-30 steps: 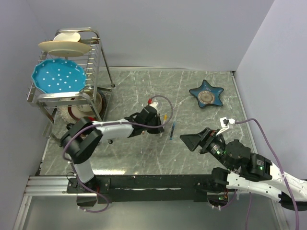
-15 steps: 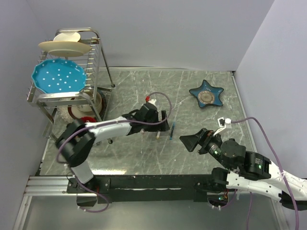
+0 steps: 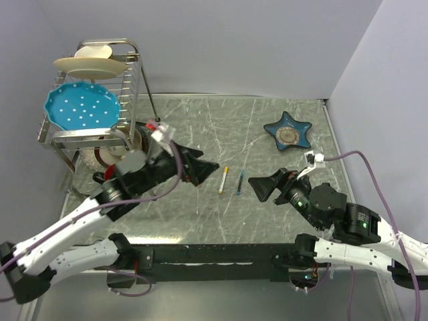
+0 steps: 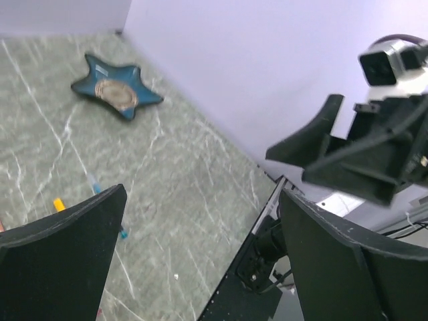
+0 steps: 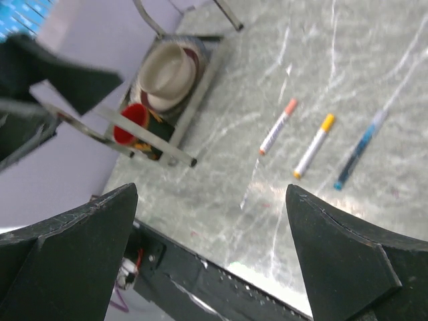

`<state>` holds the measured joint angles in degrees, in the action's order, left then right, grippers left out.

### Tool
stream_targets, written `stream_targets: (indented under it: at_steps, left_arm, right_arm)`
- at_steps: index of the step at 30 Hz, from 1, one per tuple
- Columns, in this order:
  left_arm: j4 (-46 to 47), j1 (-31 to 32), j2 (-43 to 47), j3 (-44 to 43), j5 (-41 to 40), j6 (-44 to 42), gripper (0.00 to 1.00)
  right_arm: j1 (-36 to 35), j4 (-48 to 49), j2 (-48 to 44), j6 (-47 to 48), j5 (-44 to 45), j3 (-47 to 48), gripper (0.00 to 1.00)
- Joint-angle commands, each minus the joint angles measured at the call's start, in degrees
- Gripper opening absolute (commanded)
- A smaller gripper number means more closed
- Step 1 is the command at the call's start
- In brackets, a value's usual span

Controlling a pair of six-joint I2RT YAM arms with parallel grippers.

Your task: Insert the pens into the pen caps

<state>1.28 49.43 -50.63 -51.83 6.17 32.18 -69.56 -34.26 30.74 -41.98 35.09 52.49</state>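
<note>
Three pens lie side by side on the marble table (image 3: 287,114). In the right wrist view they are a white one with a red end (image 5: 277,127), a white one with a yellow-orange end (image 5: 314,145) and a blue one (image 5: 359,148). From above only the yellow-ended pen (image 3: 223,180) and the blue pen (image 3: 240,182) show. No loose pen caps are in view. My left gripper (image 3: 204,170) (image 4: 200,194) hangs open and empty above the table, left of the pens. Right of the pens, my right gripper (image 3: 262,186) (image 5: 210,190) is also open and empty.
A metal dish rack (image 3: 137,80) at the back left holds a blue plate (image 3: 81,107) and a cream plate (image 3: 90,65). Under it are a bowl (image 5: 167,73) and a red cup (image 5: 132,119). A blue star-shaped dish (image 3: 288,131) (image 4: 115,93) sits at the back right.
My left gripper has opened and drawn back left and up from the pens. The yellow-ended pen now lies bare on the table. The right gripper shifted slightly.
</note>
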Motion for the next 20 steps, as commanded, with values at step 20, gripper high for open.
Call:
stream_targets:
  at_steps: [20]
  left_arm:
    - [4.26,0.14,14.16,10.97,1.21,-3.18,0.99]
  right_arm:
    - [-0.14,4.20,3.89,2.86,3.41,1.82,1.00]
